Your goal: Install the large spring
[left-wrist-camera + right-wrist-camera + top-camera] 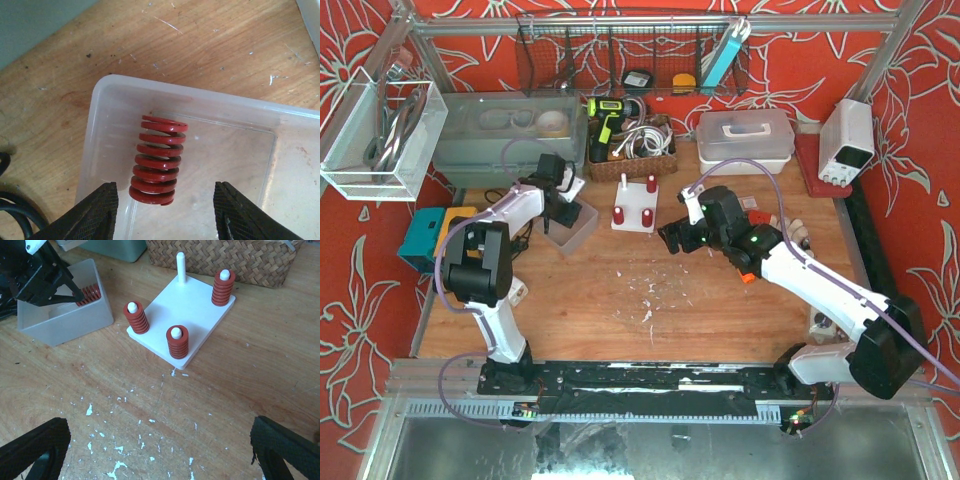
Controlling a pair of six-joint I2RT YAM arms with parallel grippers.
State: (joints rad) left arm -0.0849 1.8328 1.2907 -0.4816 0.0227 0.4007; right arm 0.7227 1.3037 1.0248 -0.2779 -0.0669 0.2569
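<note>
The red coiled metal spring [157,160] lies in the translucent plastic bin [100,125], probably flat, long axis toward 12 o'clock, between the part-open fingers of the left gripper [165,207], the nearer arm.

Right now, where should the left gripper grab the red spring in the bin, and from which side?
Middle coils of the red spring, fingers across its diameter, coming down through the open top of the clear bin. Its walls block side approaches, and the spring sits close to one wall. The open left gripper straddles its near end.
</note>
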